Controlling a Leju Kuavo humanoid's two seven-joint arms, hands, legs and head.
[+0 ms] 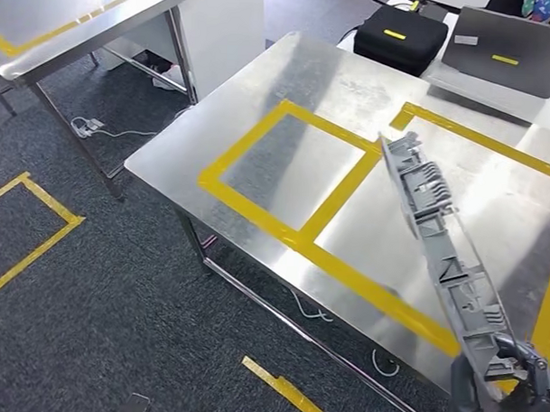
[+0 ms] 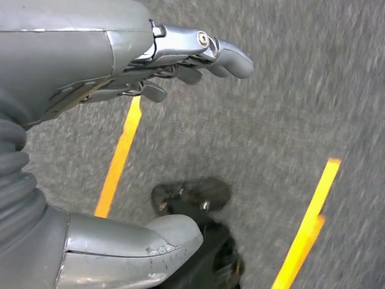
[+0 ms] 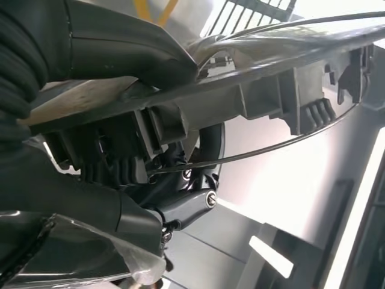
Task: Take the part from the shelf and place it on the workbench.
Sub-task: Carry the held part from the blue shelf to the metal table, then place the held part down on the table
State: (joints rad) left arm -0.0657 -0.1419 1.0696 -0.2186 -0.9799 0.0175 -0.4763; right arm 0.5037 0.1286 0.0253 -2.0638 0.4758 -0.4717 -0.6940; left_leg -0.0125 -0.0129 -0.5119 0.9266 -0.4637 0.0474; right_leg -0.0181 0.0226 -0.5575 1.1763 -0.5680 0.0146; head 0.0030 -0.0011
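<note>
Grey part [image 1: 442,250] between right hand [image 1: 508,390] fingers [image 3: 184,208], above workbench [image 1: 276,98]

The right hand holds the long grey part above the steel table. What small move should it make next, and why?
Probably lower the grey plastic part toward the workbench and tilt it flat. The right hand grips it at one end, and the part stands tilted up over the yellow taped frames, not yet resting on the surface. The left hand hangs over the carpet, holding nothing.

Bright, even overhead light puts soft glare on the steel worktop [image 1: 314,171]. The left wrist view shows motion-blurred floor [image 2: 281,120]; the right wrist view is backlit, with blown-out highlights.
</note>
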